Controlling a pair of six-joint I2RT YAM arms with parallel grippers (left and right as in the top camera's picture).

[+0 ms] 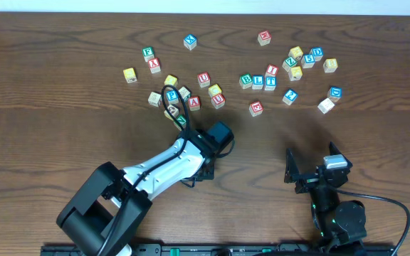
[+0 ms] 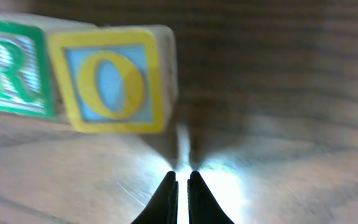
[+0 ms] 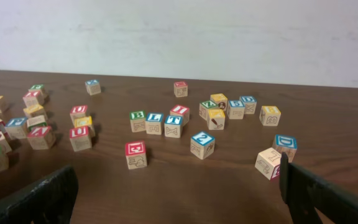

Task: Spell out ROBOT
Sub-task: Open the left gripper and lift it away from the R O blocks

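1. Step: R block (image 2: pixel 8 68) and O block (image 2: pixel 110 78) sit touching, side by side on the worktop (image 2: pixel 278 93), just ahead of the left hand (image 2: pixel 183 177). R-O looks placed.
2. Left hand: fingers together, nothing held.
3. Right hand (image 3: pixel 174 167): fingers wide apart, empty.
4. Next = B. The B block (image 1: pixel 246 80) is well apart from the pair, so prob. open, reach, grab, set touching the O block's free side.

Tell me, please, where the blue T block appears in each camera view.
Overhead: the blue T block is right of centre in the upper half, at the right end of a three-block row.
Left wrist: not in it; only the R block and the O block show.
Right wrist: the blue T block is near the middle, again ending the row.
Shared landmark: the green B block starts that row in both views.
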